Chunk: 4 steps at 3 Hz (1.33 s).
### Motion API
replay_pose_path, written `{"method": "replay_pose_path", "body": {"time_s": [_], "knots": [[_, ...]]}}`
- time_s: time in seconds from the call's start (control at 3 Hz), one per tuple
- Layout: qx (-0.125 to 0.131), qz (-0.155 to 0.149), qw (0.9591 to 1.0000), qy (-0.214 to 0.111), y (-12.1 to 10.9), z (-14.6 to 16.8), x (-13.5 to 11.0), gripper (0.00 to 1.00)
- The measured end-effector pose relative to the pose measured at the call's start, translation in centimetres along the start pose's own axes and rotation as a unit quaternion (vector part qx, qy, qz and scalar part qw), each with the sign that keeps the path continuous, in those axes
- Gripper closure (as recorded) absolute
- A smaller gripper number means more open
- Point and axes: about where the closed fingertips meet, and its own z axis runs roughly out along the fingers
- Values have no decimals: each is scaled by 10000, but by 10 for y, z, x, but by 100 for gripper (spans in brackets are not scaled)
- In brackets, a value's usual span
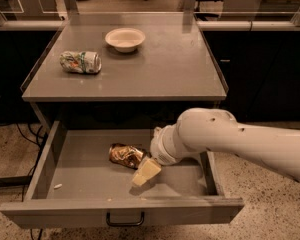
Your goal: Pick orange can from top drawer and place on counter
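Observation:
The orange can (124,155) lies on its side in the open top drawer (85,171), a little left of the middle. My gripper (144,173) reaches down into the drawer from the right, its cream tip just right of and below the can, very close to it. The white arm (225,139) crosses the drawer's right side. The counter (160,69) is the grey tabletop above the drawer.
A white bowl (124,38) stands at the back of the counter. A white-and-green can (80,62) lies on its side at the counter's left. The drawer's dark pull handle (125,219) faces front. A small white scrap (57,186) lies in the drawer's left front.

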Motion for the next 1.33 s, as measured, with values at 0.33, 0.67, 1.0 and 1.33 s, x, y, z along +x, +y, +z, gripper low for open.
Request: {"method": "replay_pose_path", "body": {"time_s": [0.33, 0.67, 1.0, 1.33], "knots": [[-113, -2, 9999, -41, 6, 37, -9, 0], [-159, -19, 9998, -113, 6, 58, -18, 0], [-198, 54, 9997, -116, 7, 77, -17, 0], [-199, 54, 9997, -117, 7, 77, -17, 19]]}}
